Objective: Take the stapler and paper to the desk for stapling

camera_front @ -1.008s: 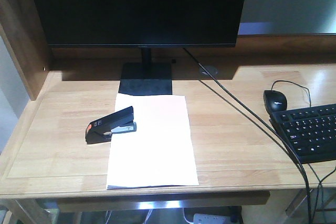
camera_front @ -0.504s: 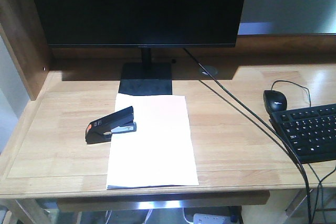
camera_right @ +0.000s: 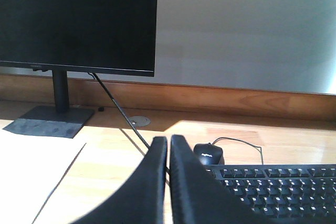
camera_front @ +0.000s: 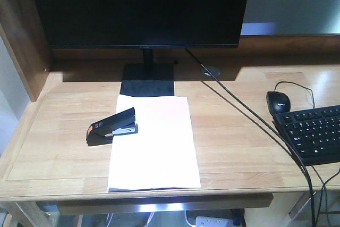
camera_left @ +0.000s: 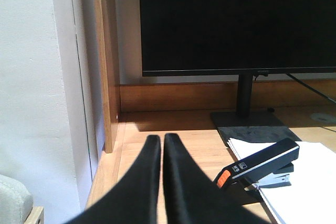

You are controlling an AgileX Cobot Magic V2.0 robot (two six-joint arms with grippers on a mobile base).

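The black stapler (camera_front: 111,126) with an orange rear patch lies on the light-wood desk (camera_front: 239,147), its silver front resting over the left edge of the white paper (camera_front: 154,144). The paper lies flat in front of the monitor stand. In the left wrist view the stapler (camera_left: 258,164) is to the right of my left gripper (camera_left: 161,140), which is shut and holds nothing. The paper (camera_left: 302,179) shows under the stapler there. My right gripper (camera_right: 168,141) is shut and empty, above the desk between the paper (camera_right: 31,171) and the keyboard. No gripper shows in the front view.
A black monitor (camera_front: 141,9) on a stand stands at the back. A black mouse (camera_front: 278,102) and keyboard (camera_front: 316,133) lie at the right, with cables (camera_front: 249,120) running across the desk. A wooden side panel (camera_front: 21,41) rises at the left.
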